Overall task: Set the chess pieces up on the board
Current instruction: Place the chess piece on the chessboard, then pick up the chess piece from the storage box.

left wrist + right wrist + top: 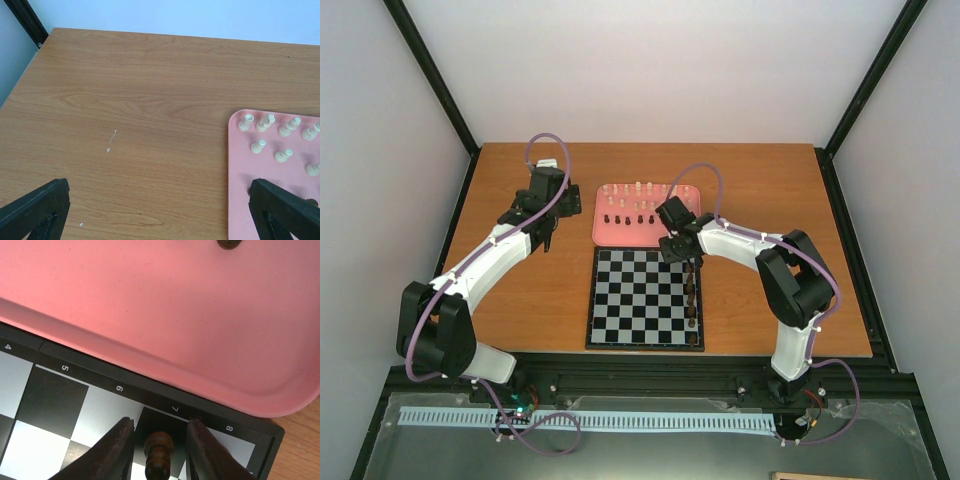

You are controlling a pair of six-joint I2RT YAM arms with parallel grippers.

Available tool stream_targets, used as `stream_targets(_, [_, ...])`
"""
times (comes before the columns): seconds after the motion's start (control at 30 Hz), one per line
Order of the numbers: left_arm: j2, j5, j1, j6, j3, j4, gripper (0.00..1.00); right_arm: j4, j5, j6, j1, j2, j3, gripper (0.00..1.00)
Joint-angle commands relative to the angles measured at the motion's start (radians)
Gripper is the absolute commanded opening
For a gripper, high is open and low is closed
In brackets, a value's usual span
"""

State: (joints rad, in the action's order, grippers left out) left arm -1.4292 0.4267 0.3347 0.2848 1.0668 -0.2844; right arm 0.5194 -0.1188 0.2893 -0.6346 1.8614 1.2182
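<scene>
The board (pixel 630 300) lies in the middle of the table, with a column of dark pieces (pixel 693 300) along its right edge. My right gripper (pixel 688 262) hovers over the board's far right corner. In the right wrist view it (pixel 161 422) is open, its fingers (pixel 117 445) on either side of a dark piece (pixel 159 455) standing on a black square, with a gap on each side. Cream pieces (pixel 638 188) and dark pieces (pixel 625 219) stand in the pink tray (pixel 603 236). My left gripper (pixel 159 190) is open and empty over bare wood, left of the tray.
The pink tray (pixel 175 315) lies just beyond the board's far edge (pixel 100 377), with one dark piece (pixel 229 243) at the top of the right wrist view. Cream pieces (pixel 260 146) stand in the tray's left corner (pixel 240 190). Bare wood table (pixel 125 100) stretches to the left.
</scene>
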Motion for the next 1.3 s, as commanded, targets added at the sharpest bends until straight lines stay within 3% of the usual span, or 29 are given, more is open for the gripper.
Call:
stream_targets(0.0, [-0.006, 0.01, -0.002, 0.002, 0.025, 0.024, 1.0, -0.013, 0.018, -0.009, 0.003, -0.045, -0.016, 0.32])
stream_targets(0.27, [-0.002, 0.008, -0.001, 0.002, 0.026, 0.024, 1.0, -0.04, 0.018, -0.01, 0.001, -0.107, 0.01, 0.44])
stream_targets(0.8, [0.011, 0.007, -0.002, 0.004, 0.021, 0.024, 1.0, 0.019, -0.01, -0.043, 0.083, 0.155, 0.321, 0.43])
stream_targets(1.27, [-0.035, 0.023, -0.002, -0.003, 0.042, 0.021, 1.0, 0.003, 0.076, -0.067, 0.15, 0.296, 0.419, 0.38])
